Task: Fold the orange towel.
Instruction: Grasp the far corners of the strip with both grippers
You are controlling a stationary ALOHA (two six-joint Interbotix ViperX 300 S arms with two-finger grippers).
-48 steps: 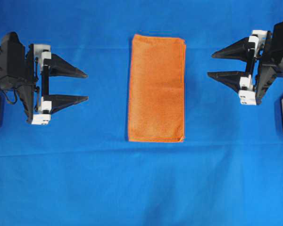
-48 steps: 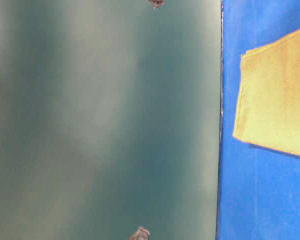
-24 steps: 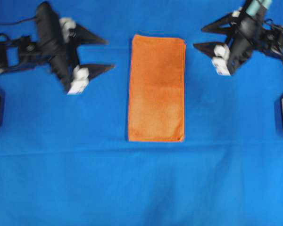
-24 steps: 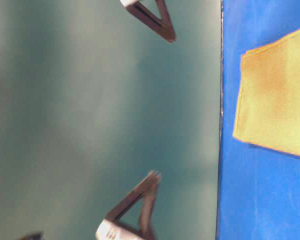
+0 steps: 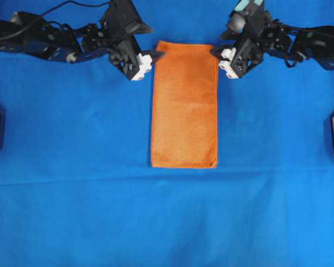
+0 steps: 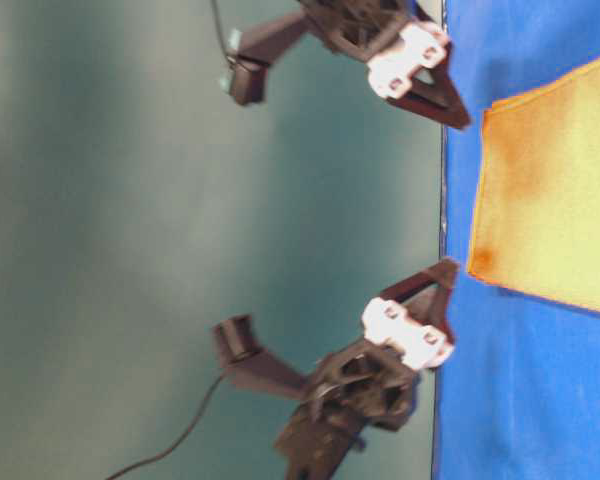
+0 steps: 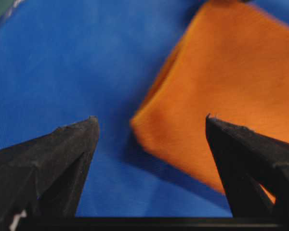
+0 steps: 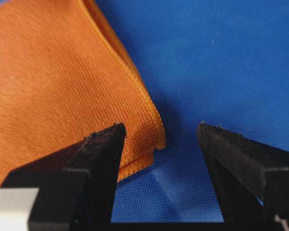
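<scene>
So the whole worktop [image 5: 72, 194] is covered in a bright blue cloth, a bit wrinkled toward the near edge, and the table-level camera shows a dull grey-green wall [image 6: 130, 200] behind it.

The orange towel [image 5: 185, 104] lies flat in the middle of the worktop as a tall narrow rectangle, with stacked hem layers showing along its edge in the right wrist view, so it's sitting folded in half.

Both black arms reach in from the sides to the towel's two far corners. The left claw [image 5: 149, 57] is spread wide right at the far left corner, and in its wrist camera that corner sits between the two black tips without either one pinching it. The right claw [image 5: 220, 54] is released too, jaws wide apart, with the far right corner of the towel lying in the gap between the two tips.

Nothing is gripped by either one.
</scene>
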